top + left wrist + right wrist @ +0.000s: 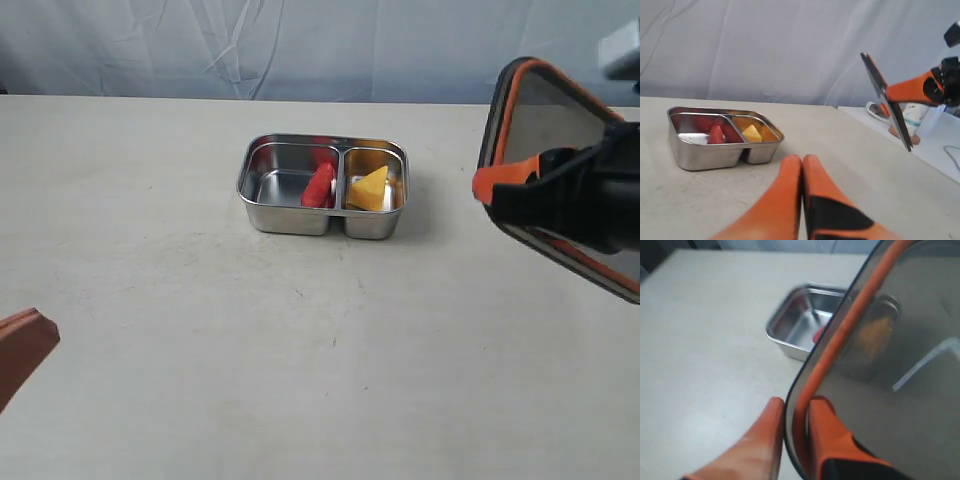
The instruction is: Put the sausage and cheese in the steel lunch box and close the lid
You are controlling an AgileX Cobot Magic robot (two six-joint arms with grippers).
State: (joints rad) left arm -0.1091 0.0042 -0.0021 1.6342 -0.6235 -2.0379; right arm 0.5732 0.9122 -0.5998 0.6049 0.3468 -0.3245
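Observation:
The steel lunch box (262, 213) stands on the table behind the middle. The red sausage (319, 187) lies in its left compartment and the yellow cheese (369, 189) in its right one. Both show in the left wrist view too: sausage (716, 135), cheese (751, 133), box (700, 156). My right gripper (490, 186) is shut on the edge of the dark lid (545, 110), held tilted in the air right of the box. In its own view the lid (900, 365) is clamped between the fingers (757, 440). My left gripper (802, 161) is shut and empty, high above the table's left (22, 345).
A grey cloth backdrop hangs behind the pale table (200, 330). To the right, past the table's edge, a white surface (935, 145) carries small items. The lunch box (790, 337) shows partly behind the lid in the right wrist view.

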